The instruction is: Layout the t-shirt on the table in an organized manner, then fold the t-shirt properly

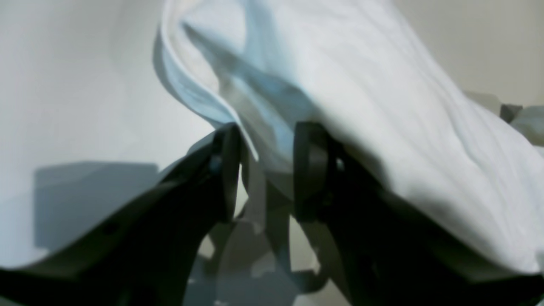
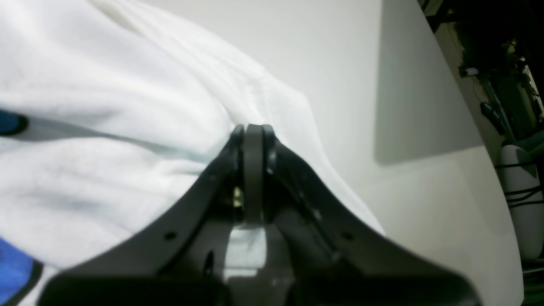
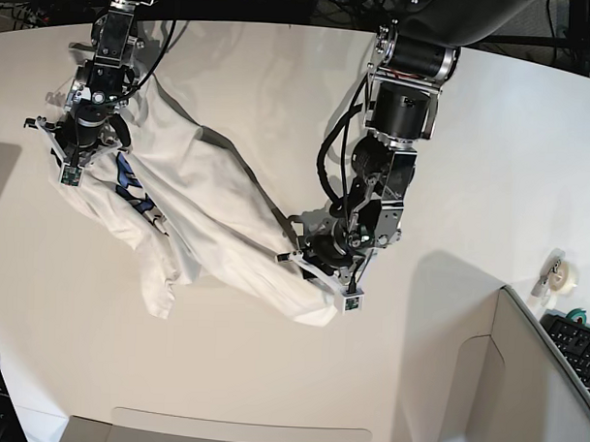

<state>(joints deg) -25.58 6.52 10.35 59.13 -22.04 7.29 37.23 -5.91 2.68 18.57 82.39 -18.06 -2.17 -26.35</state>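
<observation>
Presently the t-shirt (image 3: 213, 213) lies strung out across the table (image 3: 492, 141), a rumpled white band running from the right gripper (image 3: 72, 160) at one end to the left gripper (image 3: 322, 270) at the other. It is bunched and twisted, not spread; part of the blue lettering shows near the right-gripper end, and a loose flap, which may be a sleeve, trails from the band's middle toward the table's near edge.

Right gripper: in its wrist view the jaws stand pressed together on a fold of white cloth, with fabric bulging past the tips. Judged to be holding the shirt.

Left gripper: in its wrist view the jaws stand apart at a middling gap, with a hemmed edge of the shirt draped down between and over them. The cloth touches the jaws, but whether it is pinched cannot be told; the gap suggests it is not firmly held.

Handling assessment: the garment is light, soft and wholly limp. It keeps no shape of its own, sags between the two arms, and wrinkles wherever it gathers. It looks unlikely to slip from a firm pinch, but a thin single layer could slide out of a loose one. It is not fragile.

Recommended hold: the doubled, stitched edges, meaning the hem corners or shoulder seams, taken well apart on opposite sides so the cloth can be drawn taut and laid flat. Mid-panel pinches would only gather more folds.
</observation>
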